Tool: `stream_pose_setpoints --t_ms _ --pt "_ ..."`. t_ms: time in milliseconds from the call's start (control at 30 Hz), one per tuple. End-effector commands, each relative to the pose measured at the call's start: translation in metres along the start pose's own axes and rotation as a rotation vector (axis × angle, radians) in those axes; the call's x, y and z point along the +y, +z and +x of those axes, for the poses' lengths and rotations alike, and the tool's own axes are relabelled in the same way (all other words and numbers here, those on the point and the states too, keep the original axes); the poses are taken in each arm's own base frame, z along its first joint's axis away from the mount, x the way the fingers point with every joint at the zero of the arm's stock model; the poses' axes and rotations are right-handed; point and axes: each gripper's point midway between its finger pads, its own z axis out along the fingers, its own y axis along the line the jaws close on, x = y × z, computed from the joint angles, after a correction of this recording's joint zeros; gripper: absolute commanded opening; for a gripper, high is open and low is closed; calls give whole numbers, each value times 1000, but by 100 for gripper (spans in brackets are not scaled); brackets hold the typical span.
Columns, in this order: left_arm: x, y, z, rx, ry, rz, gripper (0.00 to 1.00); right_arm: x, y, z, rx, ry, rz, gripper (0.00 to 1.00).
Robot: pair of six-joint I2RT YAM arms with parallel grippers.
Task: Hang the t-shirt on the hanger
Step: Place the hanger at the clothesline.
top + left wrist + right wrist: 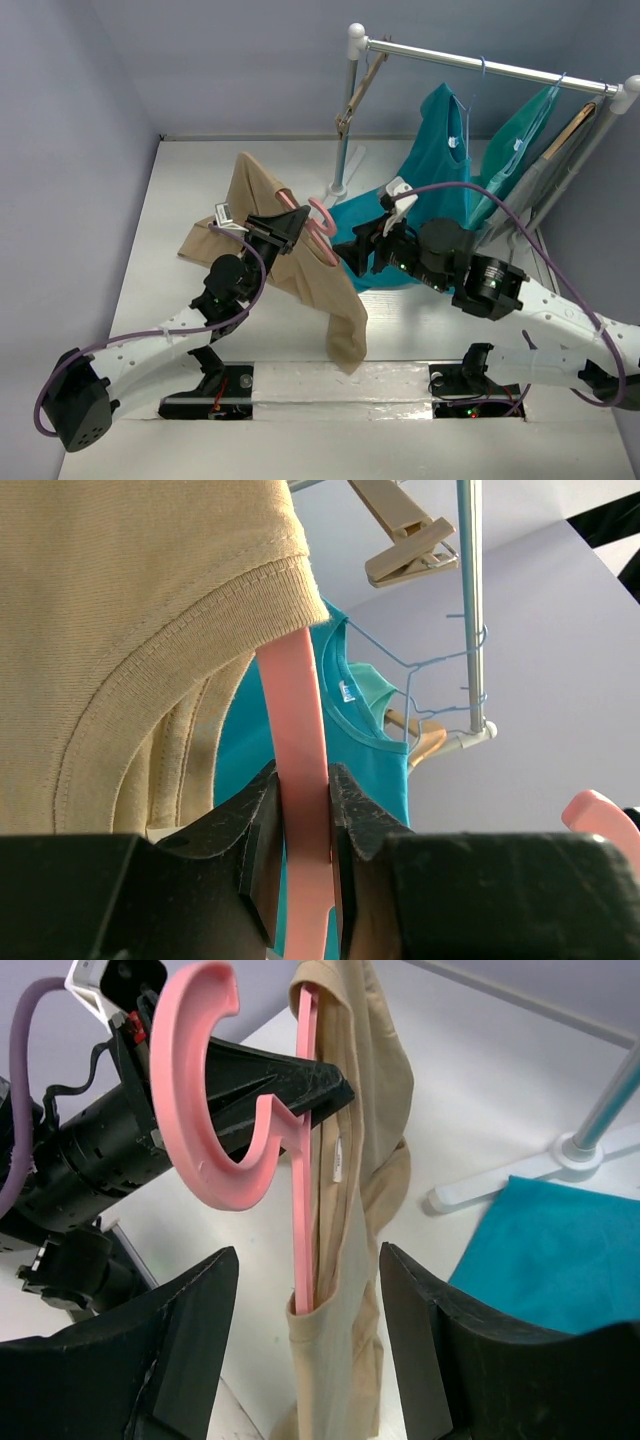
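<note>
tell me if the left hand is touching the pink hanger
Touching. The left wrist view shows the left hand pinching the pink hanger by its bar, a finger pressed flat against each side.

Seemingly bluish walls [70, 120], white table [180, 180].

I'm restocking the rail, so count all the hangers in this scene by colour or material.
pink hanger: 1
pale-blue wire hangers: 2
wooden hangers: 2
Total: 5
</note>
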Motion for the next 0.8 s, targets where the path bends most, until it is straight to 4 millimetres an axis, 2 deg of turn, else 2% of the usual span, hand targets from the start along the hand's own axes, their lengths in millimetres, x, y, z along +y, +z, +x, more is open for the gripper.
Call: stream_pose_setpoints --t_ms 0,367,567,767 --pt "-35 -2 -11 -19 -60 110 0 13 15 -7 -51 16 -60 64" --pt "-40 -5 -10 -2 -80 133 0 13 51 19 9 20 -25 53" --pt "-40 -8 -13 -11 -85 137 0 13 54 27 11 35 -29 41" --pt "-40 -10 -13 -10 -93 140 0 10 58 39 39 40 -10 39"
